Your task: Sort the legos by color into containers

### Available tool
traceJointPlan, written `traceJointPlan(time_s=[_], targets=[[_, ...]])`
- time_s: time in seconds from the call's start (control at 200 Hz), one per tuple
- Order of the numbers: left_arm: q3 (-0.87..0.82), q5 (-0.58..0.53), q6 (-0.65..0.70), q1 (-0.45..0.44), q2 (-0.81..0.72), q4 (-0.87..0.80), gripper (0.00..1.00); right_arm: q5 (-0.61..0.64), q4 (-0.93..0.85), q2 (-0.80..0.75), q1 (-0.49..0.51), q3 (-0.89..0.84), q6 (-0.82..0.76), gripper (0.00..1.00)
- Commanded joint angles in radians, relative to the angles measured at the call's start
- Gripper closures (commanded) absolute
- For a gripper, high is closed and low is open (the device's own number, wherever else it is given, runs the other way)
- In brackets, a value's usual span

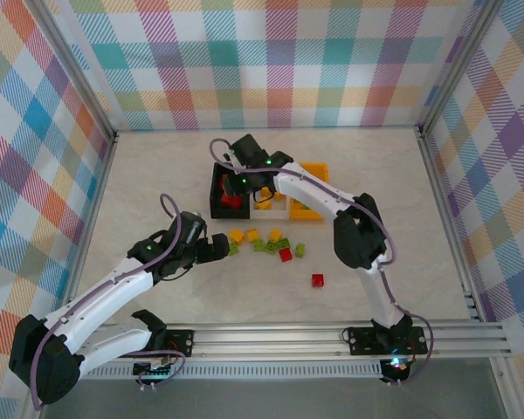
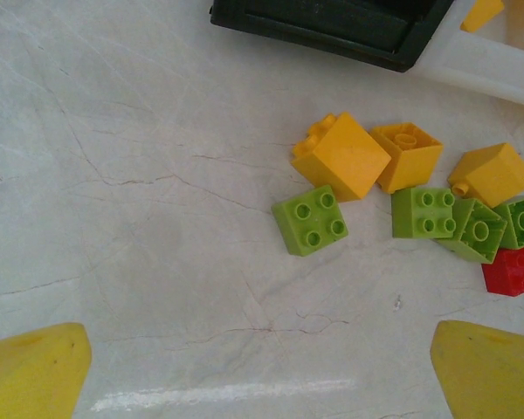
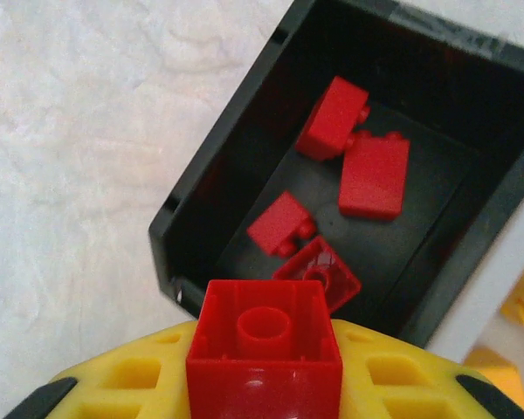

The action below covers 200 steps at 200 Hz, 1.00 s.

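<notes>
Bright checked walls (image 1: 271, 61) stand around a pale table (image 1: 157, 175) that looks like stone. Near the middle of the table, 3 bins sit in a row: a black bin (image 3: 201, 183), a white bin (image 2: 480, 65) and an orange-yellow bin (image 1: 307, 214). 4 red legos (image 3: 374, 175) lie inside the black bin. The right claw (image 3: 264, 375) is clamped on 1 more red brick (image 3: 264, 340), up over that bin's edge. Just beside the bins, toward the near edge, lie the loose legos (image 2: 341, 157): 3 yellow, 5 green and 1 red. The left claw (image 2: 262, 371) hangs just left of them with its fingers wide apart, holding nothing. A lone red lego (image 1: 317, 280) lies apart, closer to the near edge.
</notes>
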Motion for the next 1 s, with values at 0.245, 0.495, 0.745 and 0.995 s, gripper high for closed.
traceJointPlan(time_s=[0.245,0.495,0.745,0.995], targets=[[-0.01,0.018,-0.005,0.011,0.019,0.002,0.0,-0.007,-0.03,-0.001,-0.019,0.041,-0.025,0.36],[0.014,0.026,-0.003,0.012,0.057,0.036,0.0,0.0,0.12,-0.239,-0.021,-0.279,0.023,0.34],[0.106,0.072,0.025,0.011,0.262,0.141,0.09,0.001,0.282,-0.553,-0.019,-0.72,0.109,0.32],[0.194,0.058,0.059,-0.04,0.492,0.176,0.17,0.041,0.345,-0.757,-0.02,-0.99,0.169,0.3]])
